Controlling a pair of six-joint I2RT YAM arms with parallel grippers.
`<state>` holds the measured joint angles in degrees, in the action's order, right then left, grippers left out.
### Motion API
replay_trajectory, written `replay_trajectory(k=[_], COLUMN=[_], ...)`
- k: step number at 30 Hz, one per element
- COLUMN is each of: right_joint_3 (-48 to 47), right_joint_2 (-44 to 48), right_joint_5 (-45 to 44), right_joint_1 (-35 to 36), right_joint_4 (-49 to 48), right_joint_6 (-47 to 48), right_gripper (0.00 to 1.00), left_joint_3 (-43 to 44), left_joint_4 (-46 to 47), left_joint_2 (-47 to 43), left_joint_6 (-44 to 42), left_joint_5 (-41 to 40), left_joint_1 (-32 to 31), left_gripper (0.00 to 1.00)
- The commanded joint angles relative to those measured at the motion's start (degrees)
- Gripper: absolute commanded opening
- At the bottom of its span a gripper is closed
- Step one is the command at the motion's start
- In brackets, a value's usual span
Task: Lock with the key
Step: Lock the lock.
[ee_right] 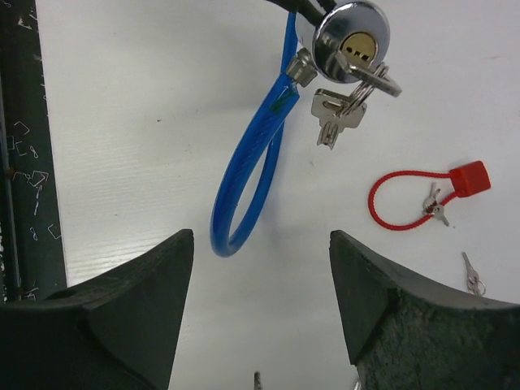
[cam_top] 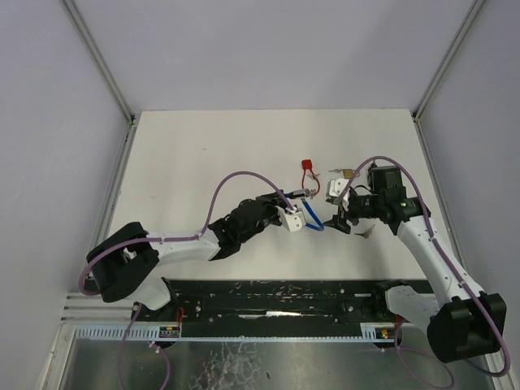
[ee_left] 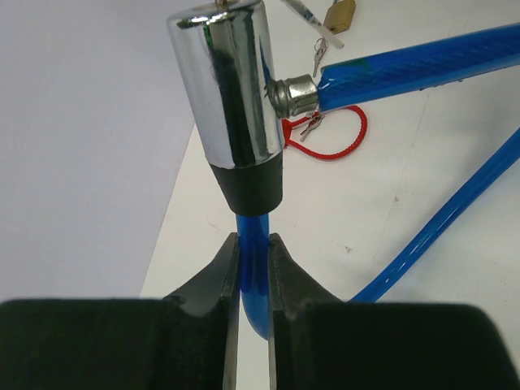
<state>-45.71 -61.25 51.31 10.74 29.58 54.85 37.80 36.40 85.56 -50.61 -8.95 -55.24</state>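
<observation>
the left end effector (ee_left: 253, 252) is closed on the blue cable (ee_left: 406, 77), just under the chrome lock cylinder (ee_left: 231, 89), about the middle of the tabletop (cam_top: 203, 154). a key (ee_right: 367, 71) sits in the keyhole of the cylinder, and spare keys (ee_right: 335, 120) hang from its ring. the right end effector (ee_right: 260, 244) is open and holds nothing, its fingers apart from the key. a red cable lock (ee_right: 470, 177) and a brass padlock (ee_left: 340, 15) lie nearer the far edge.
</observation>
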Motion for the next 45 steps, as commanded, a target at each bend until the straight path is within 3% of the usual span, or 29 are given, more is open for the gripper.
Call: replay_trajectory(k=[1, 12, 17, 30, 41, 45], right_joint_3=[-3.8, -15.1, -11.6, -10.3, -10.3, -10.1], right_joint_2=[4.1, 2.3, 1.5, -3.1, -3.2, -3.0], right_joint_5=[-4.5, 0.9, 1.0, -1.6, -4.4, -4.8], right_joint_1=[-0.4, -0.5, -0.5, 0.7, 3.1, 3.3], right_joint_4=[4.4, -2.4, -10.9, -14.8, -12.6, -12.1], right_joint_6=[-1.0, -41.8, -54.3, -57.2, -54.0, -52.8], right_gripper=[0.74, 0.71, 0.69, 0.51, 0.47, 0.41], left_joint_3=[-0.5, -0.1, -0.3, 0.1, 0.1, 0.1], left_joint_4=[-2.3, -2.8, -2.6, -3.0, -3.2, -3.2], left_joint_2=[-0.3, -0.2, -0.4, -0.1, -0.1, -0.1], left_joint_6=[0.7, 0.8, 0.8, 0.9, 0.9, 0.9], left_joint_5=[1.0, 1.2, 1.3, 1.4, 1.3, 1.4], left_joint_1=[0.3, 0.3, 0.2, 0.3, 0.3, 0.3], left_gripper=[0.00, 0.00, 0.00, 0.00, 0.00, 0.00])
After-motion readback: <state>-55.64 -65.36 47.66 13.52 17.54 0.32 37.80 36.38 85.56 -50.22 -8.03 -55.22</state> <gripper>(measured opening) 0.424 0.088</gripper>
